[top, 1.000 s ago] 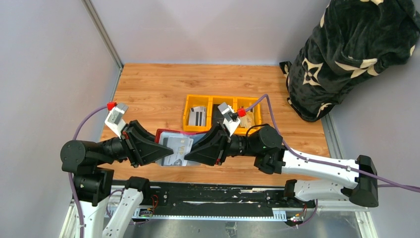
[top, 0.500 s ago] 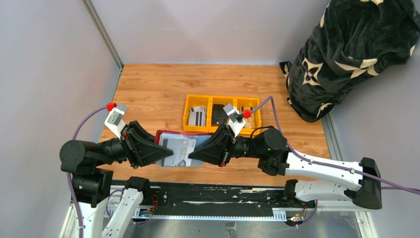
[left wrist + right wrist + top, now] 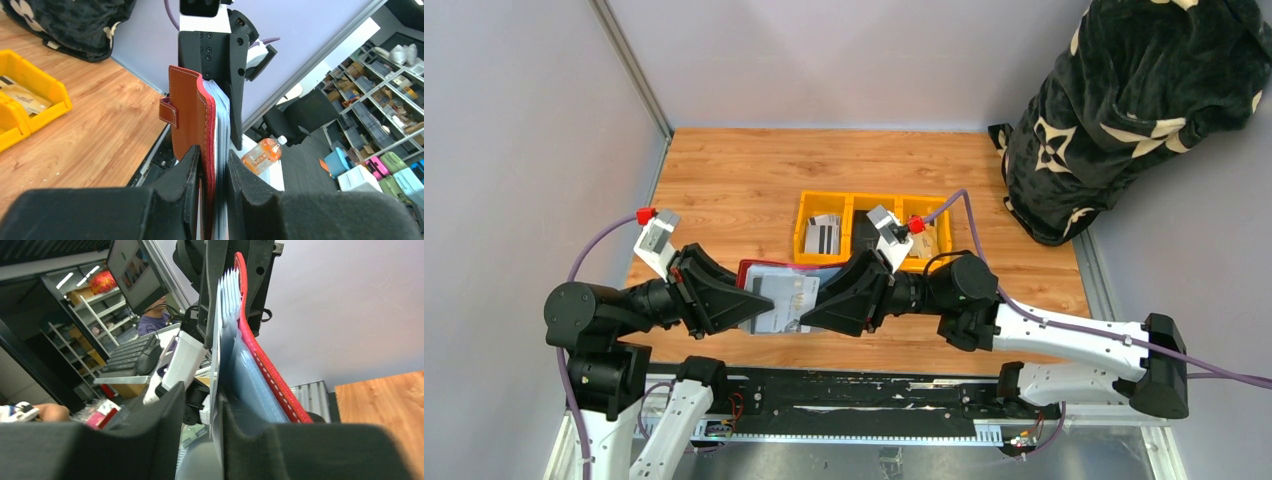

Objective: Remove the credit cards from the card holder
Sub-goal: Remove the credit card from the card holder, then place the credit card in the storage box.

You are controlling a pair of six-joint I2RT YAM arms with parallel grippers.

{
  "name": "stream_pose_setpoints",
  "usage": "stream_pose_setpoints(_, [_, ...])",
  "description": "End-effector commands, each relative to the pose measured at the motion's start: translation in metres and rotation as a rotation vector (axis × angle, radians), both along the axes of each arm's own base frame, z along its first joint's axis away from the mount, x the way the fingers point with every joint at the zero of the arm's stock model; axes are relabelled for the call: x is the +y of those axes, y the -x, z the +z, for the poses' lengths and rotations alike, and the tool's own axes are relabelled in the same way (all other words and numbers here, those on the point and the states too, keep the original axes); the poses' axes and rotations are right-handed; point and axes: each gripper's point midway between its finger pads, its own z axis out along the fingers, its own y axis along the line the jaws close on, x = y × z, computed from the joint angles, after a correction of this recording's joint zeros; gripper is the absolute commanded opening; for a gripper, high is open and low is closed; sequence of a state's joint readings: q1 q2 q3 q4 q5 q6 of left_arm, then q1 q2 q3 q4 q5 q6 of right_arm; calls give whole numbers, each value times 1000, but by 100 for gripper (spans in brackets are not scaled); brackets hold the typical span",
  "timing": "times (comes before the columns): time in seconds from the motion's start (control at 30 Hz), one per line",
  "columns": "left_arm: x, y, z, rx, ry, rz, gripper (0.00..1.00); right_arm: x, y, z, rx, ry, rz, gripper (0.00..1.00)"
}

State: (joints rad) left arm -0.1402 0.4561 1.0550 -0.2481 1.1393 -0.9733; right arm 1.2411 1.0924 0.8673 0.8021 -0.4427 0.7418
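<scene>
The card holder (image 3: 769, 275) is held between the two arms over the near middle of the wooden table (image 3: 724, 180), just near of the yellow bin (image 3: 799, 225). Its dark red cover faces down and its pale blue-grey sleeves fan open toward the overhead camera.

The left gripper (image 3: 214, 157) is clamped on the left end of the holder. Both fingers press the red cover and the sleeve stack together, with no gap visible.

The right gripper (image 3: 204, 395) meets the holder from the right. Its jaws stand partly apart and straddle the edge of a pale card (image 3: 216, 340) that projects from the sleeves. One finger lies against the card. The other stands clear of it, so the card is not pinched.

In the bin, the left compartment holds white-grey credit cards (image 3: 823, 236) with black stripes. The right compartment holds tan cards (image 3: 927, 240). The right wrist partly hides the middle compartment.
</scene>
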Motion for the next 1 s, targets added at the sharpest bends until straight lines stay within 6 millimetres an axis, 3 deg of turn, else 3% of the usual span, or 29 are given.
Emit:
stream_pose_setpoints(0.0, [3, 2, 4, -58, -16, 43, 0, -4, -2, 24, -12, -65, 1, 25])
stream_pose_setpoints(0.07, [3, 4, 5, -76, -20, 45, 0, -6, -5, 20, -1, -54, -23, 9])
stream_pose_setpoints(0.13, [4, 3, 4, -90, -28, 55, 0, -9, -12, 15, 13, -43, -57, 0])
stream_pose_setpoints(0.47, [6, -2, -2, -125, -67, 86, 0, -42, -39, -15, 29, 71, -223, 0])
stream_pose_setpoints(0.63, [6, -1, -3, -144, -75, 87, 0, -77, -83, -29, 61, 162, -424, 0])
stream_pose_setpoints(0.77, [7, 2, -5, -178, -94, 84, 0, -105, -131, -41, 104, 262, -590, 0])
stream_pose_setpoints(0.87, [7, 2, -8, -193, -106, 84, 0, -112, -173, -60, 174, 339, -646, 0])
stream_pose_setpoints(0.97, [7, 3, -13, -222, -120, 73, 0, -105, -218, -88, 273, 427, -660, 0])
